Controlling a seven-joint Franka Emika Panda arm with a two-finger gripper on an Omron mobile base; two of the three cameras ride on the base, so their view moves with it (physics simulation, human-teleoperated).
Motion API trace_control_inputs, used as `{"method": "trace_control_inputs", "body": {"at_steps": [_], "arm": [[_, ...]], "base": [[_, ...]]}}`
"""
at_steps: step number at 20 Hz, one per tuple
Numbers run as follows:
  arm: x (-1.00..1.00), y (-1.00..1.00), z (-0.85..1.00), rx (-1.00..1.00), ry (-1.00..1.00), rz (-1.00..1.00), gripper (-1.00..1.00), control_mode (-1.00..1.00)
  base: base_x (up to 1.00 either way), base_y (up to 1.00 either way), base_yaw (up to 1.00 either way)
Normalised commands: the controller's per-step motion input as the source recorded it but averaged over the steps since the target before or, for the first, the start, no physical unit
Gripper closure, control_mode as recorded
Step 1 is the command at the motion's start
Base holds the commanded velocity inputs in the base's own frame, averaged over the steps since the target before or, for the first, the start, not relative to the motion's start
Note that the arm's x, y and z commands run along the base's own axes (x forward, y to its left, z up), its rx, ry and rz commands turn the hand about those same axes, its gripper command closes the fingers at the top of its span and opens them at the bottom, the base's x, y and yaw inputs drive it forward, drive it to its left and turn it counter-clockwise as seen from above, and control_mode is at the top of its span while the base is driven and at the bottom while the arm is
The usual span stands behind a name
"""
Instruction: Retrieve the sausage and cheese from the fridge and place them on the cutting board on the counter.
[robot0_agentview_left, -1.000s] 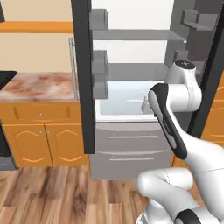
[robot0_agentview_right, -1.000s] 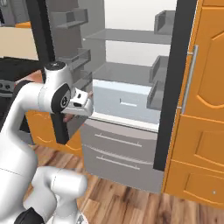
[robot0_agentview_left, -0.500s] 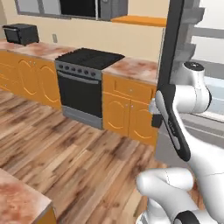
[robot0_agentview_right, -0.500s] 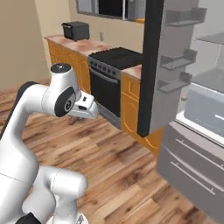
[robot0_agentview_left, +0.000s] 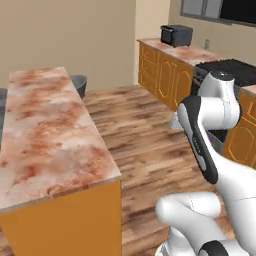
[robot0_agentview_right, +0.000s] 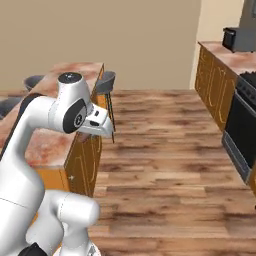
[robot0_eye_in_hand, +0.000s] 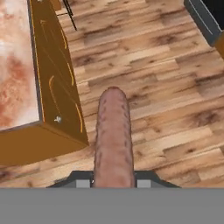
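Reddish-brown sausage (robot0_eye_in_hand: 113, 139) sits clamped in end effector (robot0_eye_in_hand: 113, 180), pointing out over wooden floor (robot0_eye_in_hand: 166, 87). Retrieval of sausage judged done; placing not yet. Marbled island bench (robot0_agentview_left: 45, 135) close at hand, top bare where visible; cutting board not spotted on it. Stove (robot0_agentview_right: 242, 127) and toaster (robot0_agentview_left: 176, 34) along far wall bench. Left, by judgement: find board, set sausage down, return to fridge for cheese, deliver that too.

counter (robot0_agentview_left: 45, 130) — marbled island, left | wood floor (robot0_agentview_left: 140, 135) — centre | stove (robot0_agentview_left: 227, 67) and toaster (robot0_agentview_left: 176, 35) — far right
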Motion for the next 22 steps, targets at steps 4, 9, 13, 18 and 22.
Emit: {"method": "trace_control_inputs", "body": {"at_steps": [4, 9, 13, 18, 22], "arm": [[0.0, 0.0, 0.0, 0.0, 0.0, 0.0, 1.0, 1.0], [0.0, 0.0, 0.0, 0.0, 0.0, 0.0, 1.0, 1.0], [0.0, 0.0, 0.0, 0.0, 0.0, 0.0, 1.0, 1.0], [0.0, 0.0, 0.0, 0.0, 0.0, 0.0, 1.0, 1.0], [0.0, 0.0, 0.0, 0.0, 0.0, 0.0, 1.0, 1.0]], "base": [[-0.15, 0.0, 1.0], [-0.02, 0.0, 1.0], [-0.02, 0.0, 1.0], [-0.17, 0.08, 1.0], [0.0, 0.44, 0.9]]}}
